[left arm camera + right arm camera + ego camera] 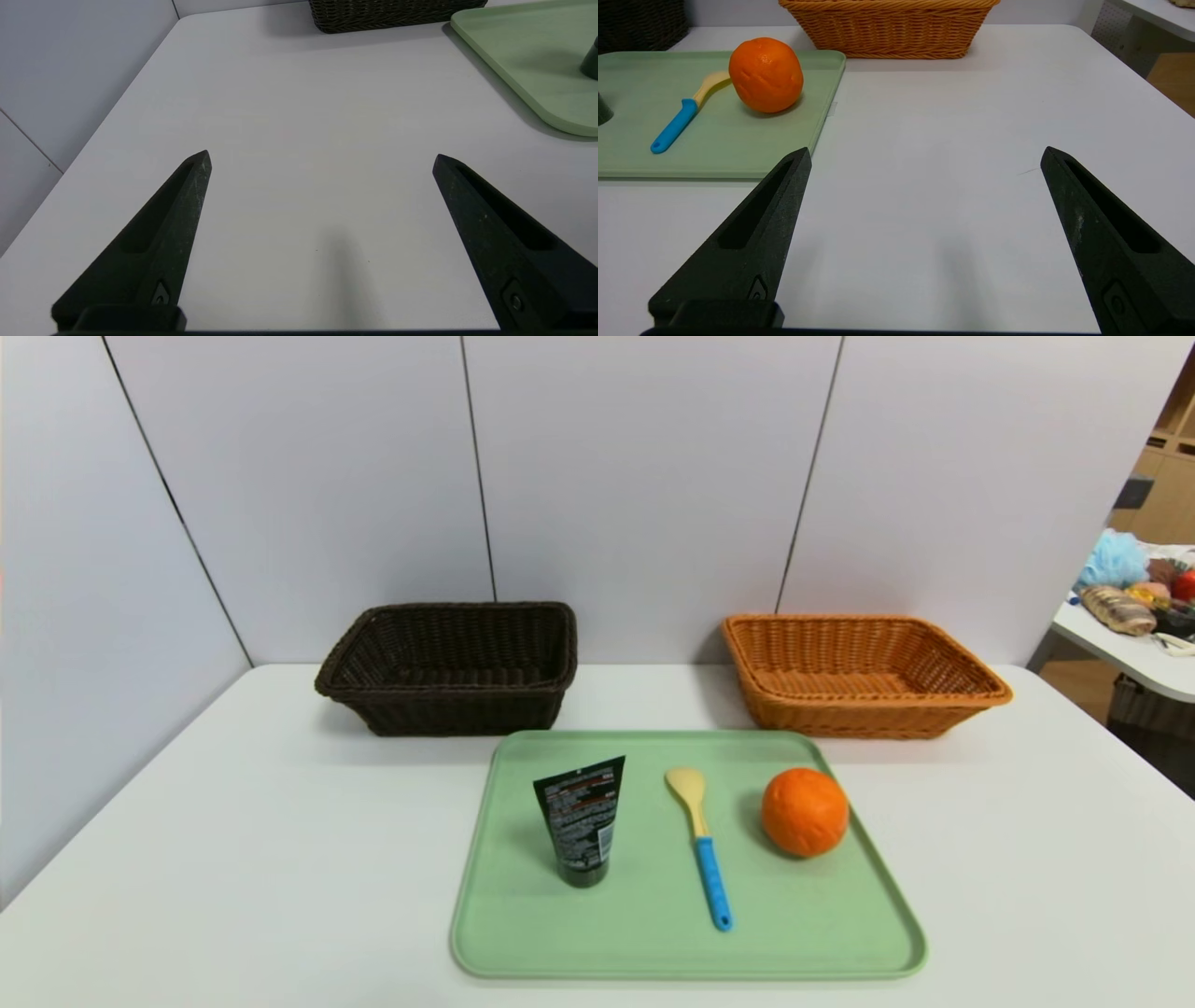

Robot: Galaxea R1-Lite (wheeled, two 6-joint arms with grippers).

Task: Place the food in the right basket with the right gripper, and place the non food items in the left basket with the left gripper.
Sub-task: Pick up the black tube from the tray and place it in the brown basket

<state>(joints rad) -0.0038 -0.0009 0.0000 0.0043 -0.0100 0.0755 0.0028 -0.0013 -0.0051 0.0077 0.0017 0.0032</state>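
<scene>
Dimpled matte orange fruit [766, 74] lay on smooth green tray [714, 140] ahead of the right end effector [924, 156], woven tan basket [887, 28] beyond; left end effector [320, 158] faced dark wicker basket [387, 14]; both level over white table [187, 859], tapered jaws spread, empty.

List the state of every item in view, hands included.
Tube: upright on its cap, on the tray.
Spoon: lying flat on the tray.
Orange: resting on the tray.
Tray: flat on the table.
Dark basket: empty.
Orange basket: empty.
Left hand: open, holding nothing.
Right hand: open, holding nothing.
</scene>
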